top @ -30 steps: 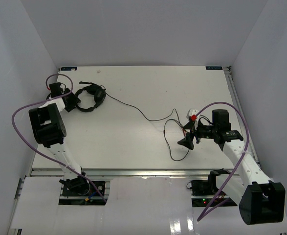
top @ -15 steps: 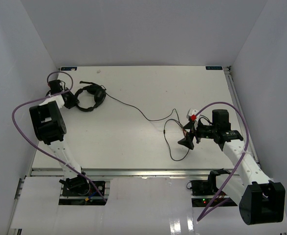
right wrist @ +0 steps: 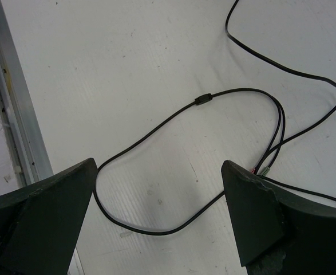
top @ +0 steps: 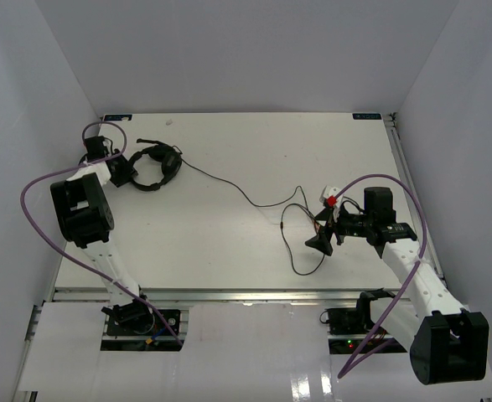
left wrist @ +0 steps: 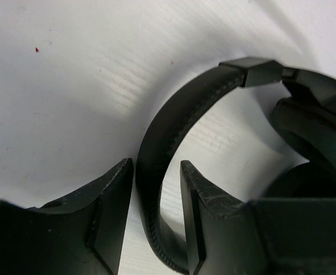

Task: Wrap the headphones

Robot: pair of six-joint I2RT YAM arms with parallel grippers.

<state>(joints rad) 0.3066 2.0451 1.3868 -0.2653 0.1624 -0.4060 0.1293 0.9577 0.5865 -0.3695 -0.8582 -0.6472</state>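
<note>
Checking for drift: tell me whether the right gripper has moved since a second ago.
No. The right gripper hangs just as far from the table's near rail.

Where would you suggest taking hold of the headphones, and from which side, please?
I would grip the headband, coming in from the table's left side, opposite the ear cups. It is a thin arch that fits between the fingers, while the cups look too bulky. The left gripper straddles it there, not yet clamped.

Headphones point(left wrist: 178, 110) cups partly off-frame, L wrist cam
</note>
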